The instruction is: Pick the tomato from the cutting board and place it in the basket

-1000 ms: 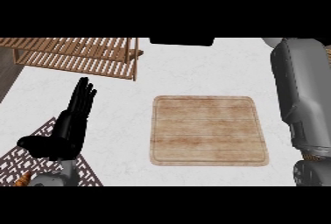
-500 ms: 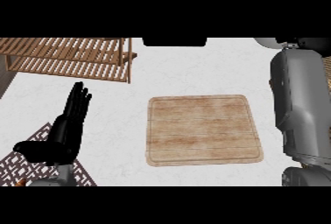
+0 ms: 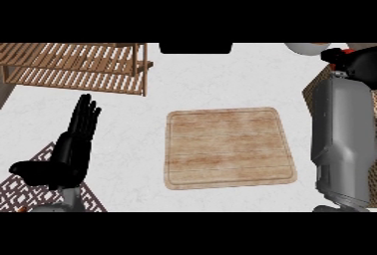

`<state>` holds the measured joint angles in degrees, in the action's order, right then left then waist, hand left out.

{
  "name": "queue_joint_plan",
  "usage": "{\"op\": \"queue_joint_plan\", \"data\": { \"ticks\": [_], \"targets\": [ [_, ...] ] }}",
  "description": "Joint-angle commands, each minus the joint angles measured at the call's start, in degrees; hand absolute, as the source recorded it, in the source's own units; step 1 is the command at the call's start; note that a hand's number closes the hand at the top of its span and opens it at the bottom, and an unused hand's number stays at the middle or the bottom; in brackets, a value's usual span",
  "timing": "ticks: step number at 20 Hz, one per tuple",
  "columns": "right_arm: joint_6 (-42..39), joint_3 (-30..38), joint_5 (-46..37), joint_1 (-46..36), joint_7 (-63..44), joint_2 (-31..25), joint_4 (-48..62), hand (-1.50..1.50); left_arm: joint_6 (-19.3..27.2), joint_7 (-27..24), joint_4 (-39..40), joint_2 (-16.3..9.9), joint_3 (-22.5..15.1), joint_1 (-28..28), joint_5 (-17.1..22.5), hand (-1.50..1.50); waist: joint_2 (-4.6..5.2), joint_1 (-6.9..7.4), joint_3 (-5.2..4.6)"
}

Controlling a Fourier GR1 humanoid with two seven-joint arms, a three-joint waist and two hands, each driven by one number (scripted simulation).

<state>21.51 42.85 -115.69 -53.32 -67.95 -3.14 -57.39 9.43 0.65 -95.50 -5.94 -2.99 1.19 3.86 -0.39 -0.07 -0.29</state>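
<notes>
Counting: one cutting board (image 3: pixel 230 148) right of left hand (image 3: pixel 70 149), fingers straight, apart; one basket (image 3: pixel 77 67) beyond it; right hand (image 3: pixel 358 63) closed on red tomato (image 3: pixel 333 54)

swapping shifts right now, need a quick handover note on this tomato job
Left hand: open, resting at the counter's left, holding nothing.
Right hand: at the upper right edge, mostly cut off, so its grip cannot be told. A bit of red beside it may be the tomato.
Cutting board: centre, no tomato on it.
Basket: upper right, no tomato visible inside.
Done: tomato off the board.
Left: confirm it is held, carry it to the basket, release.
</notes>
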Motion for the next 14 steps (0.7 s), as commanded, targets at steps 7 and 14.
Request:
{"op": "queue_joint_plan", "data": {
  "ticks": [7,14],
  "targets": [
    [2.79,4.29,3.29,7.39,-4.01,2.43,-4.11,1.5,-0.05,-0.91,0.45,0.63,-0.04,0.23,-0.53,0.0,0.5,0.17,0.29],
    [5.04,2.53,7.47,13.85,-2.93,3.1,-8.19,1.5,0.34,-1.18,0.61,2.24,-1.78,-0.32,-1.5,0.0,0.4,0.13,0.29]
  ]
}}
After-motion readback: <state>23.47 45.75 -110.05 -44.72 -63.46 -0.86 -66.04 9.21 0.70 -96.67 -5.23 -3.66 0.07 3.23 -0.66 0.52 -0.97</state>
